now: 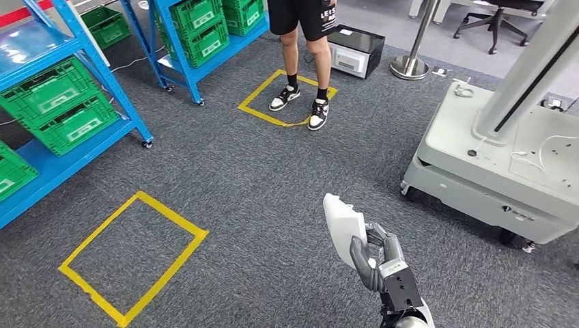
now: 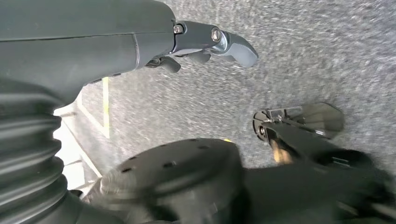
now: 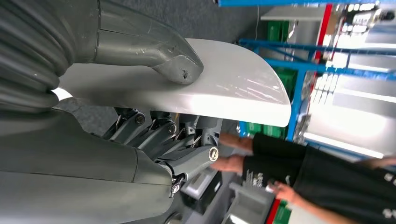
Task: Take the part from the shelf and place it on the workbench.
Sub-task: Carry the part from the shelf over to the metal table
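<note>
A glossy white part [image 1: 343, 225] in the grey, dark-fingered right hand [image 1: 374, 256], over speckled grey carpet [image 1: 259, 178]. Beside the carpet's yellow tape squares [image 1: 134, 256], blue shelves [image 1: 102, 75] carry bright green lattice-sided crates [image 1: 58, 102]. In the farther tape square stands a person [image 1: 304, 55] in black shorts with white lettering, black socks and black-and-white shoes; next to them a black box [image 1: 355, 49] with a pale front. Right of the part, a pale grey cart [image 1: 491, 164]. The left hand [image 2: 205, 42] is grey.
</note>
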Robot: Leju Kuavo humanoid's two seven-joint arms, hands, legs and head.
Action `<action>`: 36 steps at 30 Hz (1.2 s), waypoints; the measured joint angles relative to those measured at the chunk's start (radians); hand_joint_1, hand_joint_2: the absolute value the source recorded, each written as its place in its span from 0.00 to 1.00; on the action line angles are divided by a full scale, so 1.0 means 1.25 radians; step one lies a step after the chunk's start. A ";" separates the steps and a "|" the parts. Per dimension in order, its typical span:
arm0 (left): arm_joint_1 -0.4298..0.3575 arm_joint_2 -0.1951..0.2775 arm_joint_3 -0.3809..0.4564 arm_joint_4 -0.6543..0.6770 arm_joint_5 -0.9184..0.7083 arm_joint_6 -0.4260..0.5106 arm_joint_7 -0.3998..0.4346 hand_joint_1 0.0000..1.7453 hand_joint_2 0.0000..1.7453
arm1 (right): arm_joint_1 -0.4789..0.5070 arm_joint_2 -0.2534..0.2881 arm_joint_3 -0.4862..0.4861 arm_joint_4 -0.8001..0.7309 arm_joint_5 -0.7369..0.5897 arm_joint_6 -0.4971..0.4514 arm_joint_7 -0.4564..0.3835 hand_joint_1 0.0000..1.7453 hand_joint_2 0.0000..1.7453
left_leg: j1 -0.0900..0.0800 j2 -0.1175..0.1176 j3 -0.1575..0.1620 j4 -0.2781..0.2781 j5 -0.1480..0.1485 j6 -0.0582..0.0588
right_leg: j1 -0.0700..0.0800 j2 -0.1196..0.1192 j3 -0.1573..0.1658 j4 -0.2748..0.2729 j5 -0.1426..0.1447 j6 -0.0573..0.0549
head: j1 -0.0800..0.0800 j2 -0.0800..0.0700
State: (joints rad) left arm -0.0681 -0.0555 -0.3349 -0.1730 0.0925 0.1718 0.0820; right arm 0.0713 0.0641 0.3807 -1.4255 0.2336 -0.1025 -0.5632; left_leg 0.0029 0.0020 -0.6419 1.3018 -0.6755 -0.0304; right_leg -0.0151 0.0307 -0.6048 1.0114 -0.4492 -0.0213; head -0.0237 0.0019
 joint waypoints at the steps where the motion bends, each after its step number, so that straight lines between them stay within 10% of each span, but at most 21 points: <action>1: 0.000 0.001 0.000 0.000 0.002 0.000 0.000 0.00 1.00 | -0.001 0.000 0.000 0.000 0.000 0.001 0.001 1.00 1.00 | 0.000 -0.001 -0.004 0.003 0.011 0.001 | 0.000 0.011 0.000 0.000 0.000 0.000 | 0.000 0.000; 5: 0.002 0.003 0.000 0.001 0.011 0.003 0.000 0.00 1.00 | -0.008 0.000 0.005 0.001 -0.001 0.005 0.004 1.00 1.00 | 0.000 -0.046 0.077 -0.190 0.116 0.014 | 0.000 0.052 -0.001 0.002 0.004 0.007 | 0.000 0.000; 9: 0.006 0.002 0.000 0.002 0.025 0.015 -0.003 0.00 1.00 | -0.011 0.001 0.013 0.003 -0.001 0.013 0.005 1.00 1.00 | -0.003 -0.049 0.095 -0.240 0.131 0.028 | -0.006 0.080 -0.012 -0.001 0.014 0.030 | 0.001 0.000; 13: 0.011 0.000 0.000 0.002 0.028 0.018 -0.006 0.00 1.00 | -0.014 0.002 0.018 0.004 -0.001 0.016 0.006 1.00 1.00 | -0.001 -0.004 0.103 -0.258 0.144 0.044 | -0.002 -0.003 -0.069 0.112 -0.051 0.040 | 0.004 0.000; 16: 0.015 -0.001 0.000 0.003 0.029 0.018 -0.006 0.00 1.00 | -0.014 0.001 0.020 0.007 -0.001 0.016 0.006 1.00 1.00 | -0.001 0.033 0.101 -0.256 0.142 0.043 | -0.008 -0.017 -0.122 0.226 -0.090 0.051 | 0.005 0.000; 20: 0.013 -0.002 0.000 0.003 0.029 0.018 -0.005 0.00 1.00 | -0.016 0.002 0.021 0.010 -0.001 0.022 0.008 1.00 1.00 | 0.005 0.073 0.098 -0.235 0.124 0.023 | -0.018 -0.062 -0.027 0.056 -0.017 0.061 | 0.004 0.000; 24: 0.010 0.000 0.001 0.003 0.023 0.018 0.001 0.00 1.00 | -0.023 0.006 0.021 0.015 -0.002 0.029 0.008 1.00 1.00 | 0.005 0.096 0.102 -0.226 0.110 0.003 | -0.012 -0.058 -0.015 0.029 -0.011 0.033 | 0.000 0.000; 28: 0.008 -0.004 0.000 0.002 0.013 0.016 0.005 0.00 1.00 | -0.027 0.007 0.019 0.017 -0.003 0.028 0.007 1.00 1.00 | 0.011 0.024 0.062 -0.123 0.041 -0.005 | -0.010 -0.025 -0.018 0.027 -0.007 0.016 | -0.002 0.000; 31: 0.006 -0.004 0.000 0.002 0.013 0.014 0.009 0.00 1.00 | -0.029 0.007 0.019 0.021 -0.003 0.028 0.008 1.00 1.00 | 0.004 0.002 -0.004 0.006 0.000 0.008 | -0.001 0.005 -0.022 0.027 -0.004 0.008 | -0.004 0.000; 36: 0.004 -0.003 0.000 0.002 0.014 0.015 0.014 0.00 1.00 | -0.033 0.014 0.019 0.026 -0.002 0.030 0.008 1.00 1.00 | -0.015 -0.058 0.076 -0.190 0.114 0.040 | 0.003 0.061 -0.023 0.026 0.003 0.009 | -0.004 0.000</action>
State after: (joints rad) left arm -0.0631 -0.0594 -0.3346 -0.1703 0.1101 0.1905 0.0995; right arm 0.0299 0.0822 0.4047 -1.3932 0.2313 -0.0646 -0.5529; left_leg -0.0152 -0.0702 -0.5467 1.0641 -0.5328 0.0191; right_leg -0.0110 0.1074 -0.6337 1.0443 -0.4455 -0.0098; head -0.0286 0.0019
